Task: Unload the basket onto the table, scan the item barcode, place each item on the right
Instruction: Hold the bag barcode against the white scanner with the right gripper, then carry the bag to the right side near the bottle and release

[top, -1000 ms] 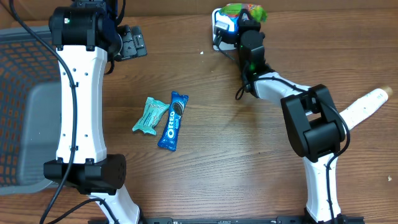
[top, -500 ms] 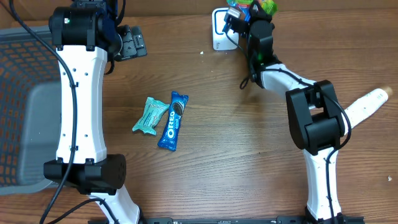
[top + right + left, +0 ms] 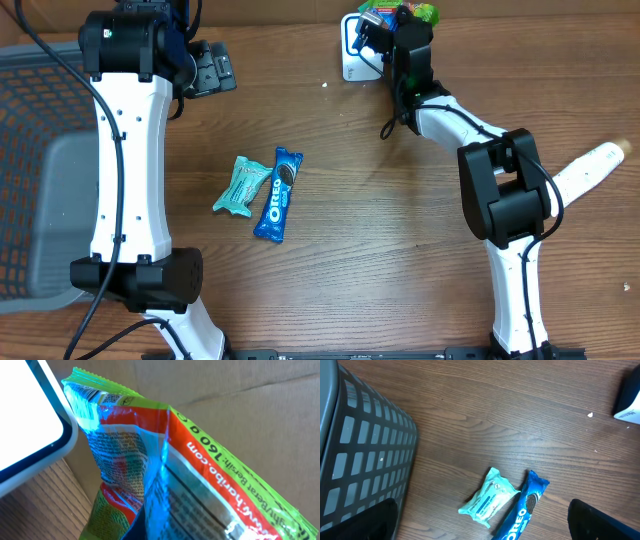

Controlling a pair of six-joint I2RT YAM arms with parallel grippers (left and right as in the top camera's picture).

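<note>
the right gripper (image 3: 402, 22), top centre of the overhead frame, is clamped on the green haribo bag (image 3: 150, 460). in the wrist view the bag's long axis runs upper left to lower right, just beside the white scanner (image 3: 25, 420) at left. its barcode shows near the upper left end. the left gripper (image 3: 208, 68), jaws apart and empty, hangs at upper left, farther off.

the glossy green and red candy bag (image 3: 165, 460) overfills the right wrist view, cut off at the right and bottom edges, and its fine print is too blurred for us to read. from overhead we see only a sliver of it at the top edge. the right hand (image 3: 385, 25) has its fingers hidden there under its own body. the flat white scanner (image 3: 25, 410) is cropped at the left. in the left wrist view the blue oreo packet (image 3: 522, 512) runs off the bottom, and of the left hand (image 3: 215, 70) we get only dark, blurred fingertips (image 3: 605, 522) at the corners.
</note>
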